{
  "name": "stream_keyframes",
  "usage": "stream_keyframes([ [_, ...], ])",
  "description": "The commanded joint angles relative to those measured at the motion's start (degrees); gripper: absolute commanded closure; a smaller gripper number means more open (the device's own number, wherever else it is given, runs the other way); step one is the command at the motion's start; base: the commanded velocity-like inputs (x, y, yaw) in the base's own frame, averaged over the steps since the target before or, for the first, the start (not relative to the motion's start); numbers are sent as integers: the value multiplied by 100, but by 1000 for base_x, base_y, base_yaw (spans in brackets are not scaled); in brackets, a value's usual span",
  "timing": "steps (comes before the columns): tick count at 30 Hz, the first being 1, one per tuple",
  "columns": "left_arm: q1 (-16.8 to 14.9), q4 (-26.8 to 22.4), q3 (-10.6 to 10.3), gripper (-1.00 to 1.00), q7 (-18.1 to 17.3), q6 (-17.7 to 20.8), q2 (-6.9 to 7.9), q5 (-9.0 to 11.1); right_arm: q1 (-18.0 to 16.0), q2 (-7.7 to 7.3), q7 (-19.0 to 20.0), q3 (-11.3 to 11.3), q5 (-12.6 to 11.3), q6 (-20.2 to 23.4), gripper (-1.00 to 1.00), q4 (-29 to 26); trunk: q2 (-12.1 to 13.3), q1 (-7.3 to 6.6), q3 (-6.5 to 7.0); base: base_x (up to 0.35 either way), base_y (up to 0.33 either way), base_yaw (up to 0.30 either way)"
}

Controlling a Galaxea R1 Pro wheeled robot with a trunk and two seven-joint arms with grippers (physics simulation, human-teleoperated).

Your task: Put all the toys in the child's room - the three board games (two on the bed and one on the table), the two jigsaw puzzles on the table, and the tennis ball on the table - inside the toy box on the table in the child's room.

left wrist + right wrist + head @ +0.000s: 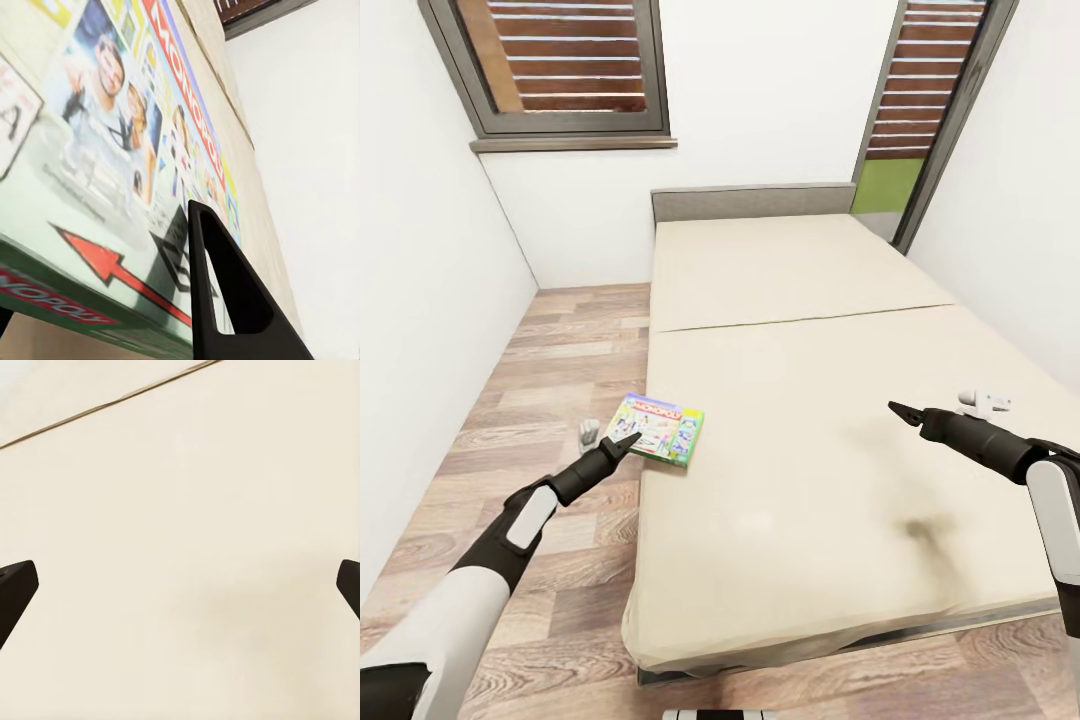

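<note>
A board game (660, 428), a flat green box with MONOPOLY lettering and a family picture, lies at the left edge of the beige bed (810, 330), its near corner jutting over the side. My left gripper (626, 439) is at that corner. In the left wrist view one black finger (225, 300) rests on the lid of the board game (112, 150) and a sliver of the other shows under the box, so the jaws look shut on its edge. My right gripper (897, 409) hovers open over the bed's right half; its fingertips (15, 585) stand wide apart above bare mattress.
A grey headboard (752, 201) stands against the far wall to the right of a shuttered window (565, 60). A tall window (930, 100) fills the far right corner. A strip of wood-plank floor (550, 360) runs between the left white wall and the bed.
</note>
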Motion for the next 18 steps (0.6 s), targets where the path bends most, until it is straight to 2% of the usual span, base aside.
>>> stream_keyframes([
  [1,11,-43,8,100,20,51,0,41,-4,1,43,-9,28,28,-100,-2,-2,-1,-4,0,0,0],
  [18,232,-685,26,100,129,122,20,61,-4,3,43,0,28,28,-100,-2,-2,-1,-4,0,0,0],
])
